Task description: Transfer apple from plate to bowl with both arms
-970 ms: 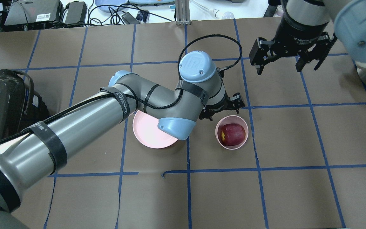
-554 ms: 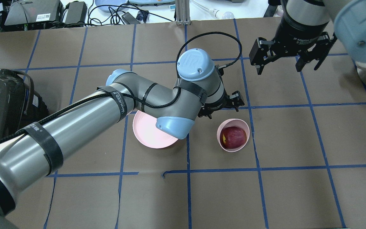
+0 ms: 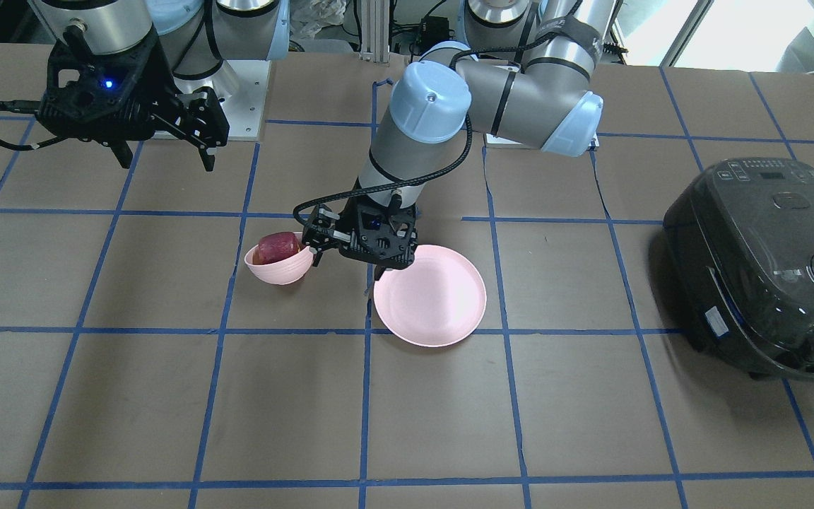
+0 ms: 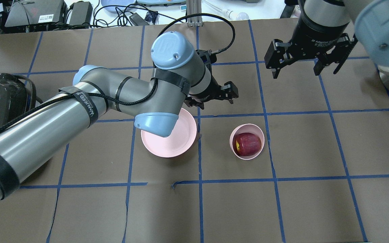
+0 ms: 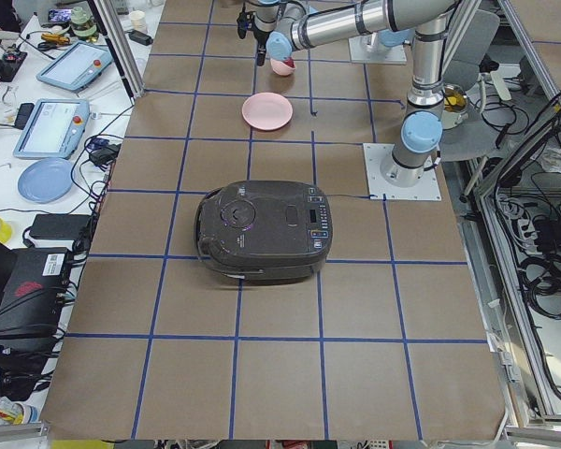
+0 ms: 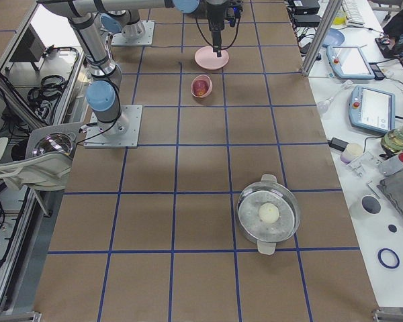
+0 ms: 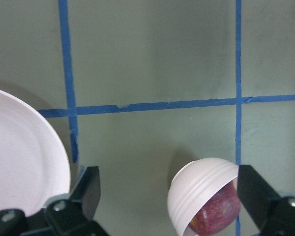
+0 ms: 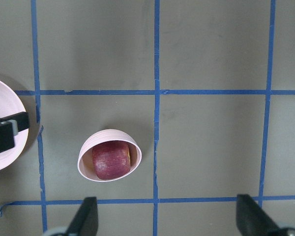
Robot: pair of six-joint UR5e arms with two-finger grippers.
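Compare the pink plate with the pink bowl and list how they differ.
The wide, shallow pale pink plate is much broader than the small, deep pale pink bowl. The plate lies empty; the bowl holds the dark red apple. The bowl's walls rise steeply, while the plate's rim barely lifts. Both are round, plain and pale pink.

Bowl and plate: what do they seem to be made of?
Bowl: likely moulded plastic, matte pale pink; uniform colour, thin rim, stepped rings on its outer wall. Plate: probably the same plastic, matte, no glaze glare. Ceramic cannot be ruled out.
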